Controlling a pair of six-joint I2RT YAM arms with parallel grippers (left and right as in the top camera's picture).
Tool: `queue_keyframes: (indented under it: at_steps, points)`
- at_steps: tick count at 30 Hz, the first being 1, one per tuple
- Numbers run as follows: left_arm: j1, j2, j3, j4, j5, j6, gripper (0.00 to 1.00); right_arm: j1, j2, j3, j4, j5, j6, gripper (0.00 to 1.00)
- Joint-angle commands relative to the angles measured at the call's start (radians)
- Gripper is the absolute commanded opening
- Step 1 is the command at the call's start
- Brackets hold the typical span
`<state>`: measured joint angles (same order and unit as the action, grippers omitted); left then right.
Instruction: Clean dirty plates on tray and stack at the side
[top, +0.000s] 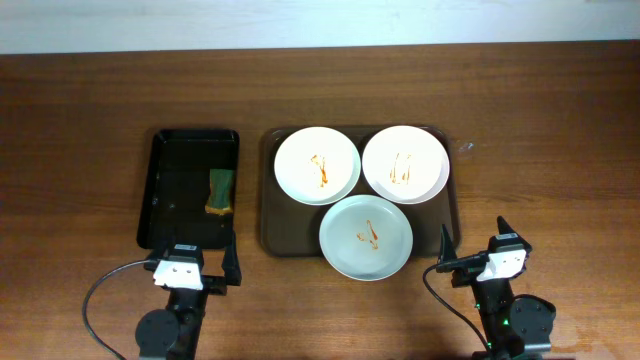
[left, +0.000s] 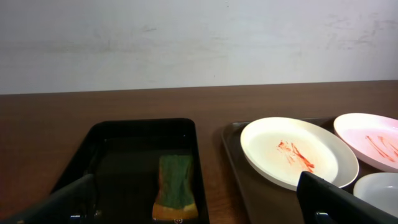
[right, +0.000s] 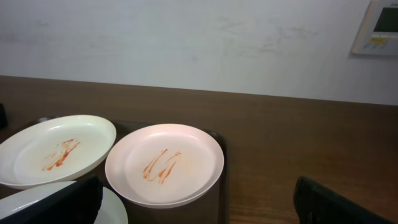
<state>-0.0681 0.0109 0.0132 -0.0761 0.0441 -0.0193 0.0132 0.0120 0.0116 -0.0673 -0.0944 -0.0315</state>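
Note:
Three plates with orange-brown sauce streaks lie on the dark brown tray (top: 272, 215): a white plate (top: 317, 165) at back left, a white plate (top: 404, 164) at back right, and a pale grey-green plate (top: 366, 237) in front. My left gripper (top: 192, 262) is open and empty in front of the black tray (top: 165, 190). My right gripper (top: 478, 246) is open and empty beside the brown tray's front right corner. The left wrist view shows the back left plate (left: 298, 151). The right wrist view shows the back right plate (right: 165, 163).
A green and yellow sponge (top: 220, 191) lies in the narrower black tray, also seen in the left wrist view (left: 175, 188). Bare wooden table (top: 560, 170) lies right of the brown tray and left of the black tray.

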Motion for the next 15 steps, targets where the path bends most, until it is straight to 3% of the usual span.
queue_keyframes:
  at_steps: [1, 7, 11, 15]
  points:
    - [0.0, -0.006, -0.004, 0.0, -0.007, 0.011, 1.0, 0.008, -0.006, -0.006, -0.004, 0.005, -0.006, 0.98]
    - [0.0, 0.022, 0.063, -0.061, -0.008, 0.011, 1.0, 0.008, -0.006, -0.006, -0.004, 0.005, -0.006, 0.98]
    - [0.0, 0.141, 0.168, -0.113, -0.007, 0.011, 1.0, 0.008, -0.006, -0.006, -0.004, 0.006, -0.006, 0.98]
    - [0.0, 0.383, 0.351, -0.158, -0.007, 0.012, 1.0, 0.008, -0.006, -0.006, 0.003, 0.028, -0.006, 0.98]
